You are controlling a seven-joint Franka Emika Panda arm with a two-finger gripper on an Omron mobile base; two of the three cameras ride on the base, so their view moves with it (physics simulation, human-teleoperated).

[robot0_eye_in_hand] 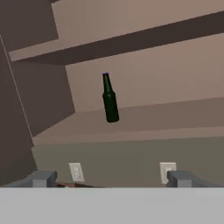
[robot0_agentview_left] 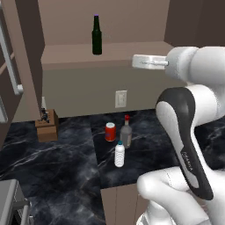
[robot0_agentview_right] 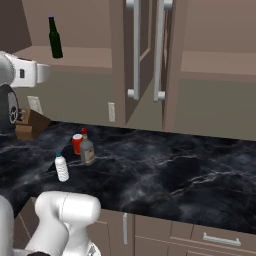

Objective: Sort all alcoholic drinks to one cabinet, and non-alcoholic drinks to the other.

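So the gripper [robot0_eye_in_hand: 109, 178] is spread as wide as it goes, with the 2 dark fingertips [robot0_eye_in_hand: 43, 178] far apart at the bottom of the hand view and nothing between them, so it's holding and touching nothing. Straight ahead of it and a bit higher, the dark green bottle [robot0_eye_in_hand: 110, 99] with the purple cap stands upright on the shelf of the open upper cabinet [robot0_agentview_left: 110, 55], well apart from the fingers. In the left base view the same bottle sits on that shelf to the left of the robot's wrist, which is up at about shelf height. The other 3 drinks are way below on the black marble counter [robot0_agentview_left: 66, 162]: the red can [robot0_agentview_left: 110, 132] and the clear bottle with the red cap [robot0_agentview_left: 126, 132] stand just beside each other, and the small white bottle with the blue cap [robot0_agentview_left: 119, 154] is a little nearer the robot. The arm covers a big chunk of the left base view, and I can't make out the fingers themselves there. The label on the clear bottle is too blurry to read. The right base view shows 2 cabinet doors [robot0_agentview_right: 145, 55] hanging open in the middle.
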